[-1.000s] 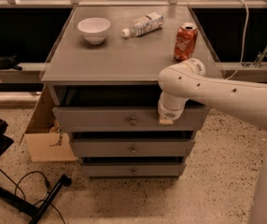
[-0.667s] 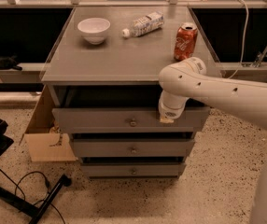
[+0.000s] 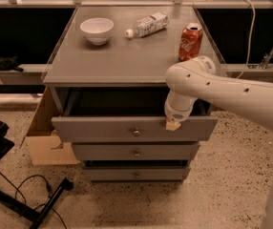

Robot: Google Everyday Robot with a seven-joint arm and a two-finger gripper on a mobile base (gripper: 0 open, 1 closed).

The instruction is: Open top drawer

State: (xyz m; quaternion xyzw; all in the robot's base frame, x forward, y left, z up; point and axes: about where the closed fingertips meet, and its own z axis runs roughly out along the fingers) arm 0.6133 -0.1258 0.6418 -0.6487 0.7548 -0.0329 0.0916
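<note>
The gripper (image 3: pixel 173 124) sits at the upper rim of the top drawer (image 3: pixel 98 129), right of the round knob (image 3: pixel 136 132) and apart from it. A tan tip rests on the top edge of the grey front panel; the white wrist above hides the rest, so whether the gripper is open or closed cannot be told. The white arm (image 3: pixel 232 92) reaches in from the right, crossing in front of the cabinet's right corner.

The top drawer stands partway out of the cabinet, with a dark gap showing behind its front. Below it, the middle drawer (image 3: pixel 103 152) and the bottom drawer (image 3: pixel 108 174) sit further back.

On the cabinet top (image 3: pixel 122 61) stand a white bowl (image 3: pixel 97 30) at the back left, a plastic bottle (image 3: pixel 148 24) lying on its side, and a red soda can (image 3: pixel 190 42) upright near the right edge, just behind the arm. A cardboard box (image 3: pixel 46 144) leans against the cabinet's left side, and a black cable (image 3: pixel 29 180) lies on the speckled floor.
</note>
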